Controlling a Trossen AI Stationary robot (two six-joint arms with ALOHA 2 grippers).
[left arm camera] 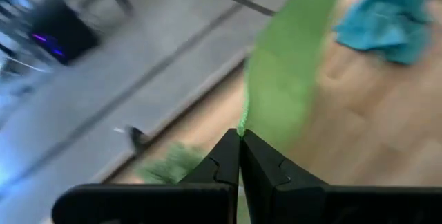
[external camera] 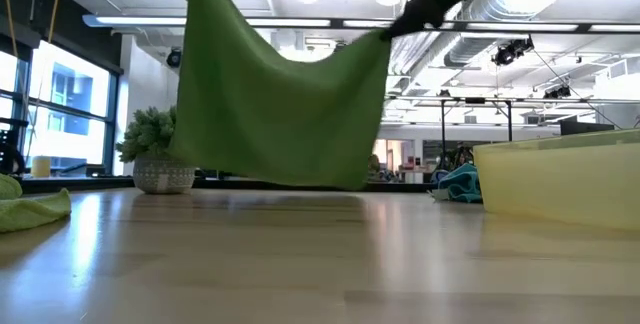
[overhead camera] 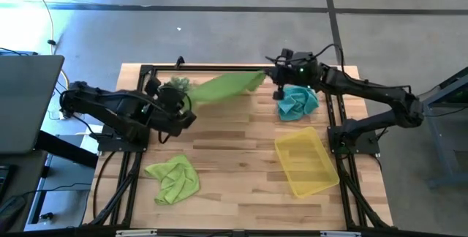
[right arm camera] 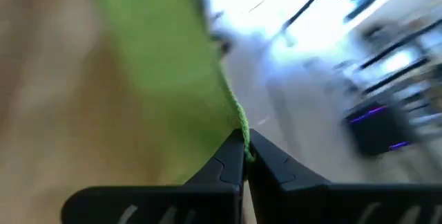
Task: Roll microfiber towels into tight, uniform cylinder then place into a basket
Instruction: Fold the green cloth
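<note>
High view: green towel (overhead camera: 228,85) stretched between both grippers over the table's (overhead camera: 241,193) far half, off the wood. Left gripper (overhead camera: 184,117) clamped shut on its near-left corner, right gripper (overhead camera: 272,77) clamped shut on its far-right corner. Second green towel (overhead camera: 173,180) crumpled at the near left, well apart. Teal towel (overhead camera: 297,102) bunched just under the right arm, far right. Yellow basket (overhead camera: 307,164) at the near right, tilted askew to the table edge, nothing seen inside. Spiky plant (overhead camera: 175,85) partly hidden by the held towel's left end.

Low view: adds the height. Towel (external camera: 285,94) hangs as a sagging sheet, top edge dipping between two raised corners, bottom edge clear of the tabletop. Plant (external camera: 155,149) shows here in a pale pot, behind the towel's left edge. Basket wall (external camera: 560,179) at right, teal towel (external camera: 458,182) just beside it, second green towel (external camera: 30,209) at the left edge. Grippers mostly cut off at the top.

Left wrist view: fingers (left arm camera: 224,165) pressed together on the towel's (left arm camera: 286,72) corner, cloth running away toward the teal towel (left arm camera: 387,23).

Right wrist view: fingers (right arm camera: 228,162) likewise closed tight on a hemmed corner of the towel (right arm camera: 162,58), wood blurred beneath.
</note>
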